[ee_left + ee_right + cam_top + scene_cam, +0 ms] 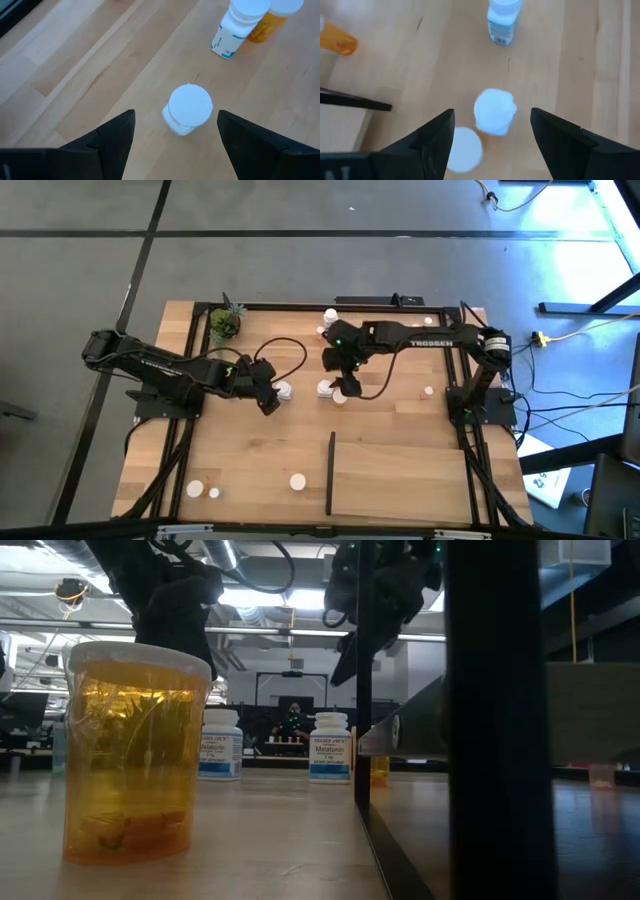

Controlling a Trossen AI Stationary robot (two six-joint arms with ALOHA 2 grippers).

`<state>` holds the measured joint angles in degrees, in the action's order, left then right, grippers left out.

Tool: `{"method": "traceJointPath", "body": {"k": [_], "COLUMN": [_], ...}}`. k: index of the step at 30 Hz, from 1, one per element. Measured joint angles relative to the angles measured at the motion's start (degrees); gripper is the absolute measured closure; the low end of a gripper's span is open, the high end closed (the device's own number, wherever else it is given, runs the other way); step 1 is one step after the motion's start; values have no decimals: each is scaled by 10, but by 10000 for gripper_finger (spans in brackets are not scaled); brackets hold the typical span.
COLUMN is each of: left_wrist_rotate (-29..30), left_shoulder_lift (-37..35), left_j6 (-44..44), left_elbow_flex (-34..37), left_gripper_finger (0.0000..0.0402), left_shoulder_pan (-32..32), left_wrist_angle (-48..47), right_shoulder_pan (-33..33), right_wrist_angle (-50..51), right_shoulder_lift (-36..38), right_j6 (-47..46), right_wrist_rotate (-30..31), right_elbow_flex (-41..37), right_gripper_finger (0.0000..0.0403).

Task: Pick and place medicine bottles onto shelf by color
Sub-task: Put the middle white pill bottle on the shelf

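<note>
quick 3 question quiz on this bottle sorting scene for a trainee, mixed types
1. True or false: the left gripper is clamped on the white bottle.
2. What stands at the table's far left corner: A plant, B mug, C book?
3. Fill in: the shelf holds ___ bottles.

Key
1. False; its fingers stand open either side of the bottle, above it.
2. A.
3. No.

Small green potted plant (225,323) at far-left corner of wooden desk (250,450), upright. Black frame rails (190,340) along desk edges. Grey floor (80,240) around desk. Yellow cable (575,335) and white paper (548,480) on floor, right side.
</note>
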<state>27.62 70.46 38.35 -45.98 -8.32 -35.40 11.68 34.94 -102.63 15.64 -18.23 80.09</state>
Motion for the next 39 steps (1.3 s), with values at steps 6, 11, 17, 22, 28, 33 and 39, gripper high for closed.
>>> {"method": "traceJointPath", "body": {"k": [6, 11, 17, 22, 28, 33, 39], "left_wrist_rotate": [0, 0, 0, 0, 0, 0, 0], "left_shoulder_lift": [0, 0, 0, 0, 0, 0, 0], "left_j6": [0, 0, 0, 0, 0, 0, -1], "left_elbow_flex": [0, 0, 0, 0, 0, 0, 0], "left_gripper_finger": [124, 124, 124, 124, 124, 124, 124], "left_shoulder_pan": [0, 0, 0, 0, 0, 0, 0], "left_wrist_angle": [0, 0, 0, 0, 0, 0, 0], "right_shoulder_pan": [0, 0, 0, 0, 0, -2, -2], "right_wrist_angle": [-58, -86, -134, -159, -162, -163, -163], "right_shoulder_lift": [0, 0, 0, 0, 0, 0, 0], "right_j6": [-1, -1, -1, -1, -1, 8, 27], "right_wrist_rotate": [-3, -14, -29, -25, -24, -24, -23], "right_elbow_flex": [-31, -50, -75, -93, -103, -103, -103], "right_gripper_finger": [139, 139, 139, 139, 139, 139, 139]}}
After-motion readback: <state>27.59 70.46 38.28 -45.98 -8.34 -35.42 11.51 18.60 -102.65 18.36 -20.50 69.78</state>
